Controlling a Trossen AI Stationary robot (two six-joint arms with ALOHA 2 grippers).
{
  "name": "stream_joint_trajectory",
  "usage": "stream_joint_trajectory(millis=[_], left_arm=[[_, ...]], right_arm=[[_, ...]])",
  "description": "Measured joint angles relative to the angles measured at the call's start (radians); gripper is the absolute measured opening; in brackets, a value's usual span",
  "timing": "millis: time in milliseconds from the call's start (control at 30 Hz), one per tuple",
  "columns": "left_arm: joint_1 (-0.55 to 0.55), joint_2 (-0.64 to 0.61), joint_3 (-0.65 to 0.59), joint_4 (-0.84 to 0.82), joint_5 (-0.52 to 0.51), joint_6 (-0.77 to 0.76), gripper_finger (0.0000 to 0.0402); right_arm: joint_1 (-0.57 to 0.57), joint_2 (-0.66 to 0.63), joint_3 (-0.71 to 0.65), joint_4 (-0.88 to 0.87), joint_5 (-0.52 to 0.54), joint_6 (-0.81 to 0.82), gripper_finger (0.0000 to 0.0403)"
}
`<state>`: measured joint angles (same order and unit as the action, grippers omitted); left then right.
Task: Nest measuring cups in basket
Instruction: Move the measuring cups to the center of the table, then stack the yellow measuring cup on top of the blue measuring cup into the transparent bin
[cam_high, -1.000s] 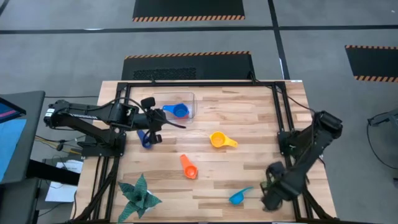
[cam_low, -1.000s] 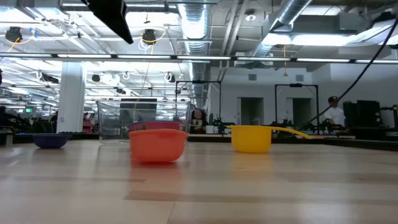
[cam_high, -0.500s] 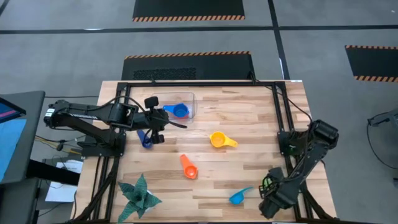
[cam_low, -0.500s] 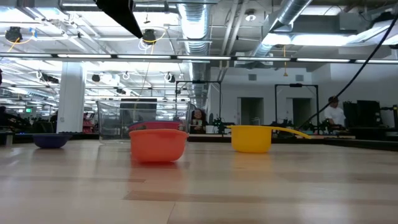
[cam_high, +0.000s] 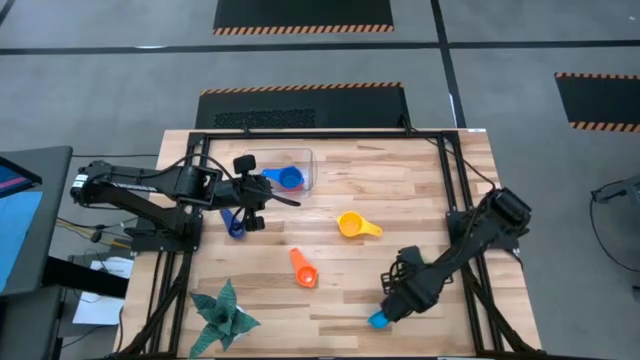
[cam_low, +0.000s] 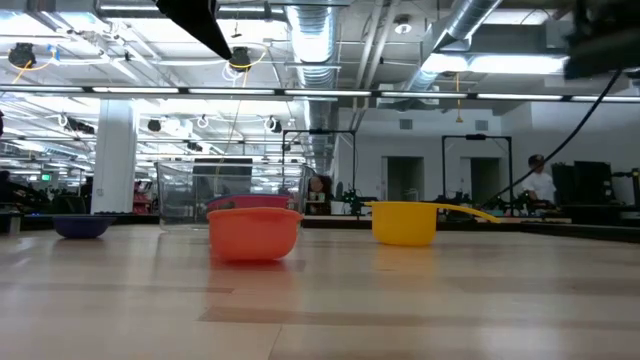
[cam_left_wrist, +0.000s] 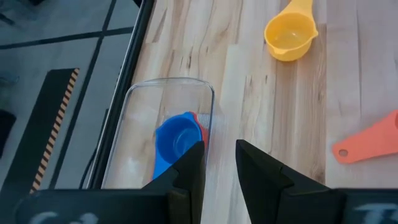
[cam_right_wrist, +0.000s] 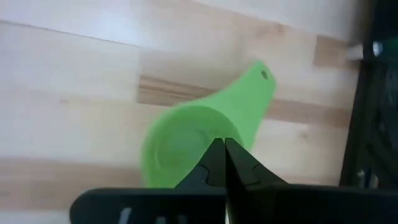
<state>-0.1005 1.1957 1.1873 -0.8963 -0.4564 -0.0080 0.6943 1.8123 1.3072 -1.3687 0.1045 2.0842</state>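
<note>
From above, the left gripper (cam_high: 262, 190) hung by the near edge of the clear basket (cam_high: 302, 156) at the table's far left, where a blue cup (cam_high: 290, 179) lay inside. The right gripper (cam_high: 393, 303) hovered over a light-blue-looking cup (cam_high: 379, 320) near the front right. An orange cup (cam_high: 304, 273) and a yellow cup (cam_high: 350, 225) lay mid-table, a dark blue cup (cam_high: 233, 224) left of them.

At table height, the orange cup (cam_low: 254, 232) stood before the basket (cam_low: 175, 192).

The left wrist view showed its fingers (cam_left_wrist: 189, 168) narrowly parted, empty.

The right wrist view showed fingertips (cam_right_wrist: 216, 157) together over a green cup (cam_right_wrist: 180, 146)
</note>
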Motion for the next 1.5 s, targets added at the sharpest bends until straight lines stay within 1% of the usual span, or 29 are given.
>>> stream_joint_trajectory(millis=[100, 167, 367, 467, 567, 633, 733, 800, 1000, 1100, 1267, 1400, 1500], left_arm=[[0.000, 0.000, 0.000, -0.002, 0.001, -0.013, 0.0080], [0.000, 0.000, 0.000, -0.002, 0.003, -0.015, 0.0080], [0.000, 0.000, 0.000, -0.002, 0.002, -0.007, 0.0080], [0.000, 0.000, 0.000, -0.002, 0.002, -0.006, 0.0080], [0.000, 0.000, 0.000, -0.001, -0.002, -0.004, 0.0080], [0.000, 0.000, 0.000, 0.000, -0.002, -0.004, 0.0080], [0.000, 0.000, 0.000, 0.009, -0.002, 0.000, 0.0080], [0.000, 0.000, 0.000, 0.021, -0.002, 0.000, 0.0080], [0.000, 0.000, 0.000, 0.050, -0.003, 0.036, 0.0080], [0.000, 0.000, 0.000, 0.050, -0.003, 0.041, 0.0080], [0.000, 0.000, 0.000, 0.050, -0.003, 0.036, 0.0080], [0.000, 0.000, 0.000, 0.050, -0.003, 0.030, 0.0080], [0.000, 0.000, 0.000, 0.050, -0.003, 0.029, 0.0080]], right_arm=[[0.007, -0.004, 0.071, -0.040, 0.004, -0.044, 0.0005], [0.028, -0.004, 0.103, -0.030, 0.004, -0.068, 0.0008], [0.114, 0.017, 0.129, 0.179, -0.006, -0.121, 0.0004], [0.142, 0.068, 0.125, 0.256, -0.033, -0.155, 0.0006], [0.155, 0.120, 0.132, 0.314, -0.109, -0.201, 0.0006], [0.157, 0.152, 0.128, 0.326, -0.137, -0.219, 0.0004], [0.120, 0.181, 0.128, 0.336, -0.130, -0.278, 0.0006], [0.074, 0.194, 0.129, 0.338, -0.117, -0.365, 0.0007], [-0.075, 0.204, 0.130, 0.424, 0.016, -0.643, 0.0006], [-0.117, 0.204, 0.137, 0.393, 0.033, -0.710, 0.0008], [-0.105, 0.195, 0.189, 0.311, 0.078, -0.720, 0.0004], [-0.073, 0.195, 0.250, 0.184, 0.080, -0.646, 0.0009], [-0.057, 0.195, 0.305, 0.057, 0.100, -0.543, 0.0009]])
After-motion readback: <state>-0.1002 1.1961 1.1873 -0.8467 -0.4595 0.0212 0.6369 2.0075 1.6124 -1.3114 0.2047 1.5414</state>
